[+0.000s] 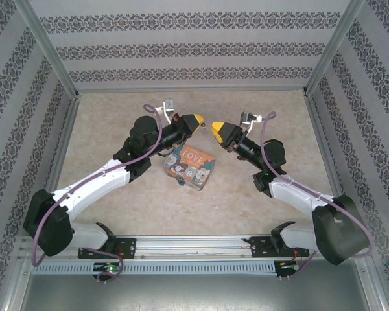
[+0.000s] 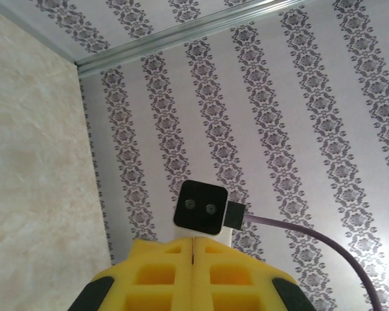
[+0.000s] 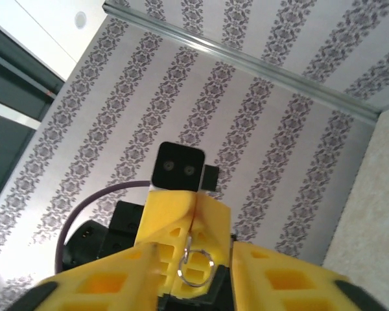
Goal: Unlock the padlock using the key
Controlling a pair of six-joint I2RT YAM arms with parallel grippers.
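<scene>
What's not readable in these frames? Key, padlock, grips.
- the key: right wrist view, a silvery ring shows at the shut tips of the left gripper; any blade is hidden by yellow fingers.
- the padlock: top view, too small; a dark speck by the tin is unidentifiable.
- Left grip contents: left wrist view, the bottom edge cuts the fingers off.

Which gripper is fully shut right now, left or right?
The left gripper: in its wrist view its yellow fingers meet along one seam, no gap. The right gripper has its fingers standing apart, a silver ring showing in the gap.
</scene>
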